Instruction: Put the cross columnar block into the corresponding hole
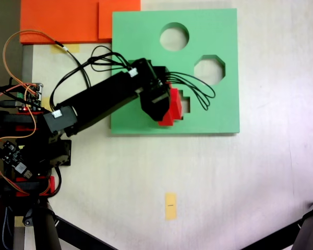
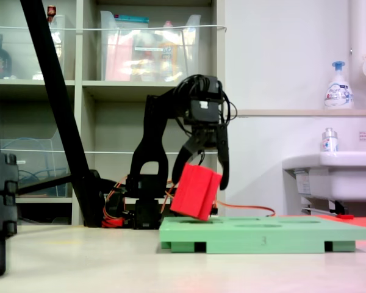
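A green foam board (image 1: pixel 146 31) lies flat on the pale table (image 1: pixel 261 182), its round cutout (image 1: pixel 174 36) and octagonal cutout (image 1: pixel 209 69) both empty; the gripper (image 2: pixel 204 174) clamps the tilted red cross columnar block (image 2: pixel 195 190) just above the board's plus-shaped hole (image 1: pixel 186 105), not yet seated.

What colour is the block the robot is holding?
Bright red. The block shows best in the side fixed view, tilted in the gripper.

the arm reaches over the green board (image 1: pixel 208 112). its gripper (image 2: pixel 202 174) points down, jaws clamped on the red block (image 2: pixel 195 190).
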Robot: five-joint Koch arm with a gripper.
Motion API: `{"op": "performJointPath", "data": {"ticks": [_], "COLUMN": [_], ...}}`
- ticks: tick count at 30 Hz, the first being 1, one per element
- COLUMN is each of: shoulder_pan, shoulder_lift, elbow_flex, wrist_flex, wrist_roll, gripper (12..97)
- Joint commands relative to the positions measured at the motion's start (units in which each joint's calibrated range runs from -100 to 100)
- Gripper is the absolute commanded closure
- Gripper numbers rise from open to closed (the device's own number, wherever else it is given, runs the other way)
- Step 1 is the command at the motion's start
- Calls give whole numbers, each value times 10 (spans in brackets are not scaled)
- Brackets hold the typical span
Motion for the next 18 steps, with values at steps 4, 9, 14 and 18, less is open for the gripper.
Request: {"op": "performJointPath", "data": {"ticks": [4, 9, 14, 18], "shoulder_pan": [0, 0, 2, 6], "shoulder_lift": [12, 38, 65, 82], "elbow_flex": [59, 99, 119, 118], "wrist_flex": [-31, -30, -25, -26], "wrist_roll": [0, -6, -6, -6], "gripper": [771, 770, 770, 770]}}
